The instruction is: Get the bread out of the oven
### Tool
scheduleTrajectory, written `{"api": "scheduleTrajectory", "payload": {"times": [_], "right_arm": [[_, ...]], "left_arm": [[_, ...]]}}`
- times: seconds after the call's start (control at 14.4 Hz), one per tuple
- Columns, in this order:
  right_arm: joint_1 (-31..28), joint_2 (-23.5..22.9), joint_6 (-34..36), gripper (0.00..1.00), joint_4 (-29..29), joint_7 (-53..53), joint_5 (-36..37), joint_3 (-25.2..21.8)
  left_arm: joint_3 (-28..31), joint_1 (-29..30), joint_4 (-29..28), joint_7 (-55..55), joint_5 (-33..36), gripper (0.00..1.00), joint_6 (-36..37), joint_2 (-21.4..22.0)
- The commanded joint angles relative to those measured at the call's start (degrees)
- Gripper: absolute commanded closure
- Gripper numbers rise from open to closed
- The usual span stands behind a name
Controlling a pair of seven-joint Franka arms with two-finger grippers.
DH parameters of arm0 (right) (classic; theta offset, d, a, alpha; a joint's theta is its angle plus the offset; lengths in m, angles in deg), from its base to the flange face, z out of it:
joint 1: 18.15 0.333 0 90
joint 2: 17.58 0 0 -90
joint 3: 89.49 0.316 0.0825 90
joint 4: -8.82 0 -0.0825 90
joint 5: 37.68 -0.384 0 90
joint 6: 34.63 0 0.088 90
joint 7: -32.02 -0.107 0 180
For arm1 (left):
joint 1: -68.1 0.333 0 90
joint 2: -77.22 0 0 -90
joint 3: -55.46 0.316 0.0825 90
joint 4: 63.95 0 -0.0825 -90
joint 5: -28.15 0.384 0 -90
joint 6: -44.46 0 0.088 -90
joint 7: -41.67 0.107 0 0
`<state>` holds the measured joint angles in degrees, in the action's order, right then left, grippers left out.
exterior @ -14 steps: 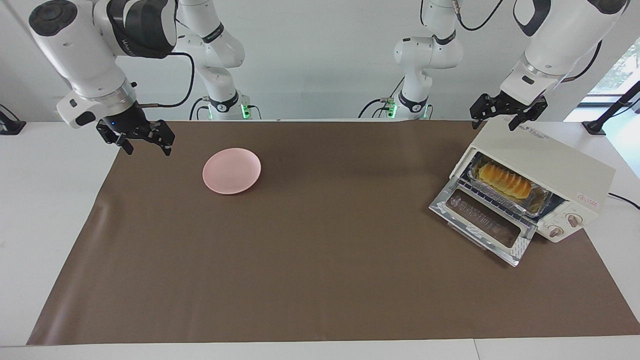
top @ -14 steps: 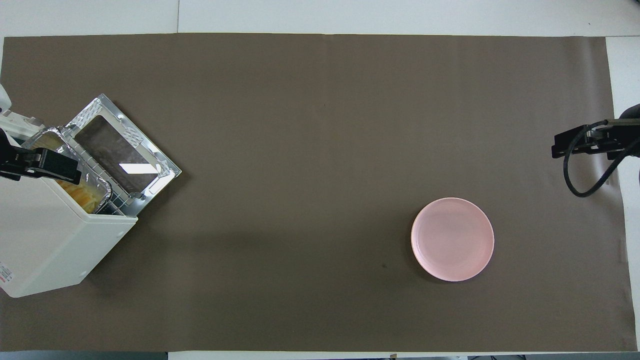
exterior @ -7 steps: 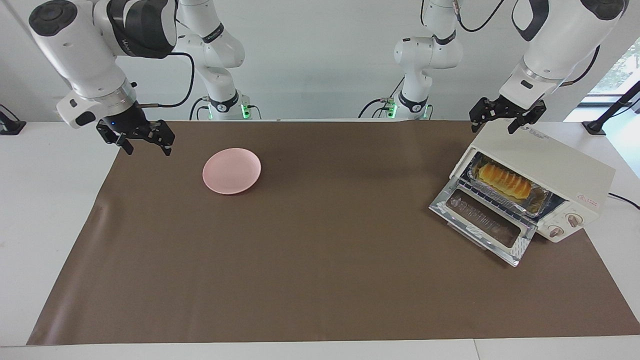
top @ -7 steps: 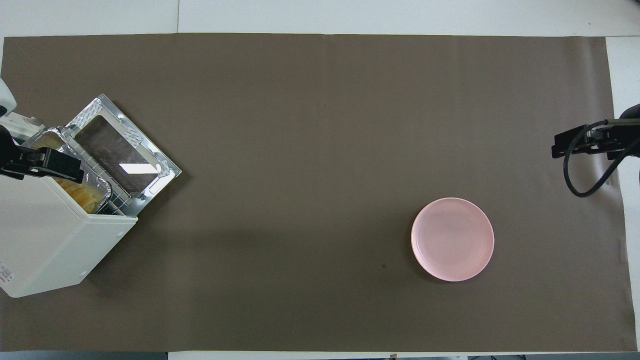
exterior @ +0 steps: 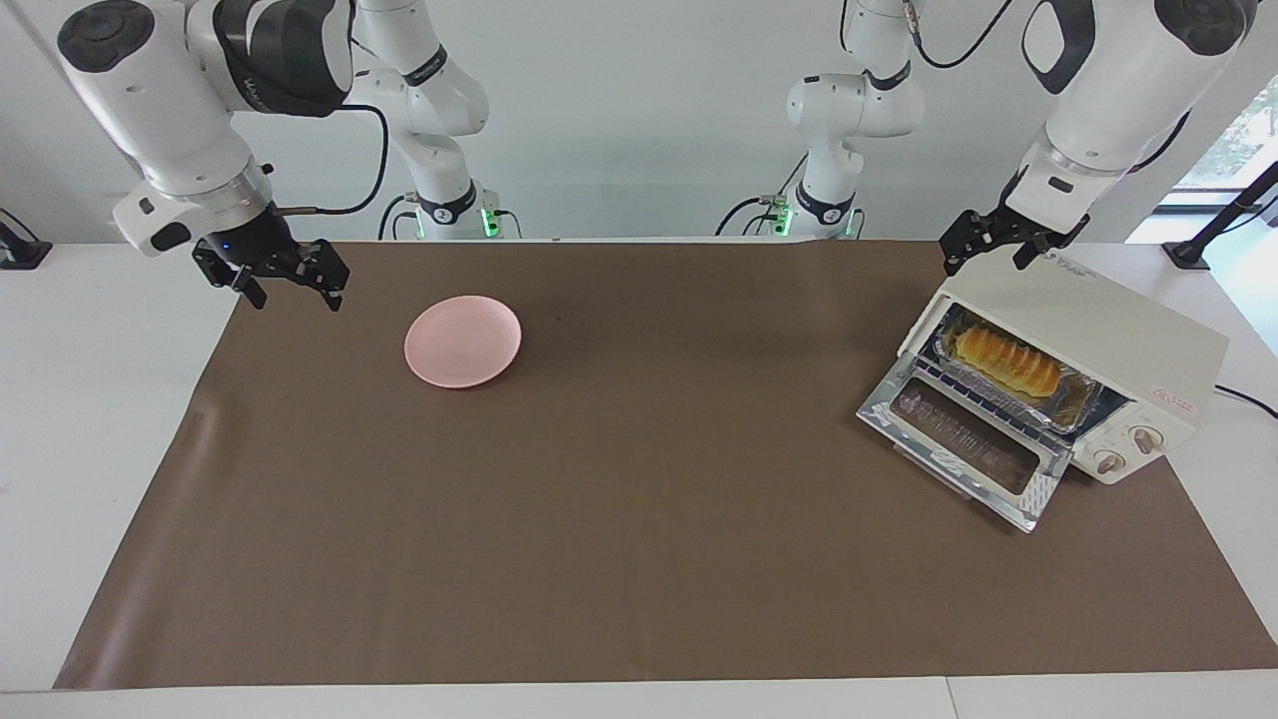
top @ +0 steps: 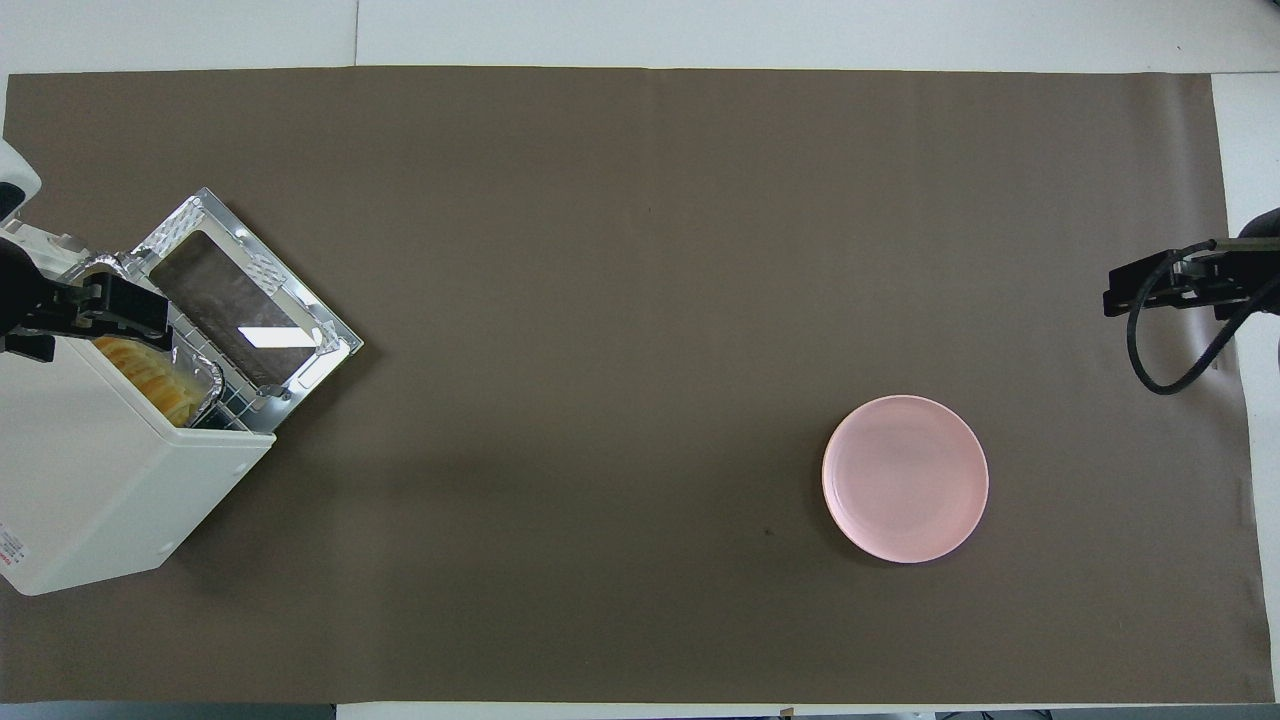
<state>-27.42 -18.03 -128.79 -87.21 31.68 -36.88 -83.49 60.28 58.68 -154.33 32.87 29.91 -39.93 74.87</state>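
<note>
The cream-white oven (exterior: 1098,330) stands at the left arm's end of the table with its glass door (exterior: 963,444) dropped open. The golden ridged bread (exterior: 1006,361) lies in a crinkled foil tray (exterior: 1076,407) on the rack inside. In the overhead view only an edge of the bread (top: 150,375) shows under the oven (top: 90,470) top. My left gripper (exterior: 984,262) hangs open over the oven's top corner by the opening, holding nothing; it also shows in the overhead view (top: 100,310). My right gripper (exterior: 297,298) waits open and empty over the brown mat's edge at the right arm's end.
A pink plate (exterior: 462,341) sits on the brown mat (exterior: 639,519) toward the right arm's end; it also shows in the overhead view (top: 905,478). The oven's two knobs (exterior: 1128,449) face away from the robots. White table shows around the mat.
My left gripper has turned and shifted a little over the oven's top corner, toward the opening. The right arm, bread, oven and plate have not moved.
</note>
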Motion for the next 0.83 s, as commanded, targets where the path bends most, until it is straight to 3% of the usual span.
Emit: {"api": "scheduleTrajectory", "payload": {"times": [0.0, 0.14, 0.42, 0.55, 0.76], "right_arm": [[-0.30, 0.90, 0.38, 0.00, -0.91, -0.19, 0.95, 0.41], [-0.30, 0.90, 0.38, 0.00, -0.82, -0.28, 0.95, 0.41], [-0.30, 0.90, 0.38, 0.00, -0.82, -0.28, 0.95, 0.41], [-0.30, 0.90, 0.38, 0.00, -0.91, -0.28, 0.95, 0.41], [-0.30, 0.90, 0.38, 0.00, -0.82, -0.28, 0.95, 0.41]], "left_arm": [[0.36, -0.33, 9.04, -11.11, 2.88, 0.00, -0.07, -11.23], [0.36, -0.33, 13.29, -19.03, 4.21, 0.00, -1.64, -17.32], [0.45, -1.38, 9.61, -29.67, 10.96, 0.00, -7.98, -19.96], [0.36, -2.00, 5.85, -34.17, 15.54, 0.00, -9.65, -19.89], [0.45, -1.13, -0.03, -36.47, 15.73, 0.00, -14.20, -18.05]]}}
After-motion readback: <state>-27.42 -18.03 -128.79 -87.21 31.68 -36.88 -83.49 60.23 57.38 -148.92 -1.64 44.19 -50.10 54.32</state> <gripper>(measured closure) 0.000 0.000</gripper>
